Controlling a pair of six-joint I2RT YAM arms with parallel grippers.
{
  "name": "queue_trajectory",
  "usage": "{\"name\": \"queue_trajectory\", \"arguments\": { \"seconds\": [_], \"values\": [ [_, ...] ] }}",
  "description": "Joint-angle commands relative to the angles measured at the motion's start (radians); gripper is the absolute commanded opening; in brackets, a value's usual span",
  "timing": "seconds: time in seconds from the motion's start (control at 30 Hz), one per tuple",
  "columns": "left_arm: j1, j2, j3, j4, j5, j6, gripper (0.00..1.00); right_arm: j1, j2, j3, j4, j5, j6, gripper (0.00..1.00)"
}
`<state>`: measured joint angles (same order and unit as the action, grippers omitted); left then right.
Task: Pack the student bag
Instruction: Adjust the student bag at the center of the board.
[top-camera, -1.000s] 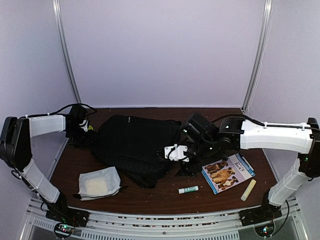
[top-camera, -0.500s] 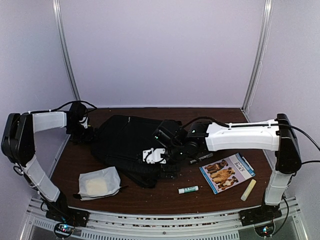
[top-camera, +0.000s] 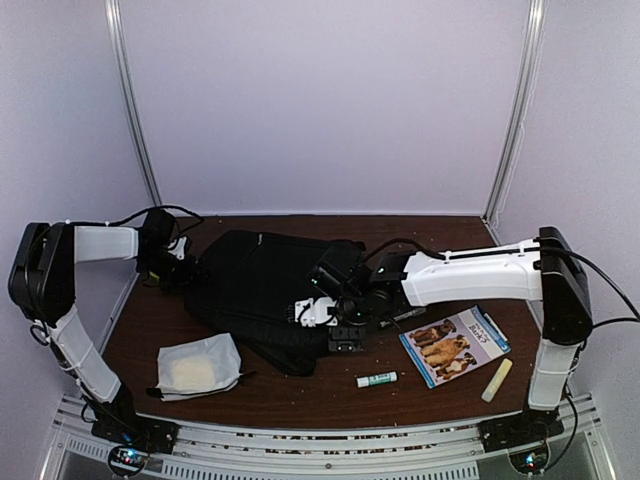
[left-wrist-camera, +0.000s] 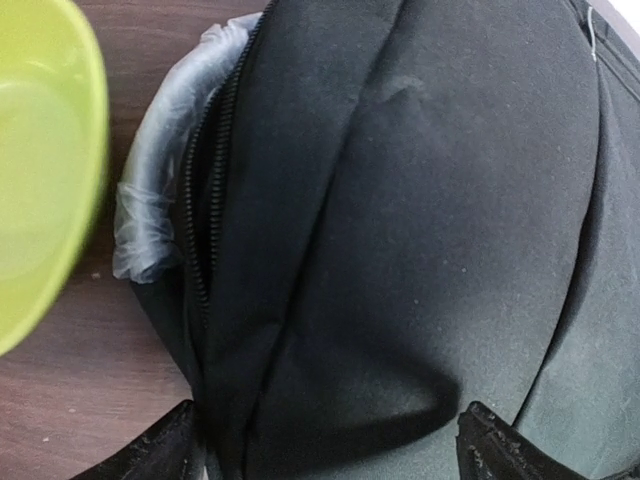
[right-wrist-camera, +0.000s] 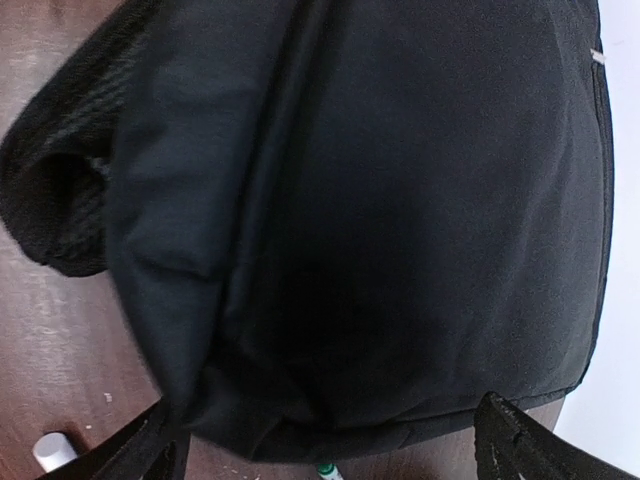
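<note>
The desk (top-camera: 300, 395) is dark brown wood, and pale lilac walls stand around it. My left hand (top-camera: 168, 265) is at the left end of the student bag (top-camera: 255, 280), with its fingers spread wide and holding nothing. From this wrist I see the black fabric below me, a zipper (left-wrist-camera: 200, 210) along its edge and some crinkled clear plastic (left-wrist-camera: 160, 200) beside the zipper. A blurry lime-green round thing (left-wrist-camera: 40, 150) is at the left; I cannot tell what it is.

My right hand (top-camera: 335, 315) is over the near right part of the bag, also fully open and gripping nothing. The bag lies flat in the middle of the desk.

To the right of it lies a book (top-camera: 455, 345) with dogs on the cover. Near the front edge are a glue stick (top-camera: 377, 379) and a pale stick (top-camera: 497, 380). A white pouch (top-camera: 198, 367) lies at the front left.
</note>
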<state>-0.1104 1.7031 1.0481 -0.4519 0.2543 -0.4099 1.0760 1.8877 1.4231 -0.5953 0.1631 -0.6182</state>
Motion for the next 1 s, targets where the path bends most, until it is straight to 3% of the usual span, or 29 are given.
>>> {"name": "queue_trajectory", "arguments": {
  "seconds": [0.0,0.3,0.6,0.73,0.87,0.97],
  "values": [
    [-0.039,0.010,-0.021,0.050,0.083,-0.013,0.88,-0.113,0.051,0.071,0.024,0.050,0.041,1.00],
    [-0.184,0.016,-0.031,0.050,0.155,-0.013,0.79,-0.338,0.110,0.191,0.032,0.081,0.071,1.00],
    [-0.363,0.002,0.008,0.066,0.281,-0.082,0.70,-0.453,0.199,0.335,-0.014,0.042,0.100,1.00],
    [-0.387,-0.047,0.086,-0.157,0.282,0.023,0.70,-0.471,0.172,0.336,-0.037,0.032,0.109,1.00],
    [-0.355,-0.062,0.281,-0.542,0.080,0.232,0.69,-0.485,0.095,0.299,-0.054,0.055,0.085,1.00],
    [-0.304,-0.058,0.421,-0.613,-0.018,0.293,0.71,-0.490,0.004,0.223,-0.046,-0.005,0.083,1.00]
  ]
}}
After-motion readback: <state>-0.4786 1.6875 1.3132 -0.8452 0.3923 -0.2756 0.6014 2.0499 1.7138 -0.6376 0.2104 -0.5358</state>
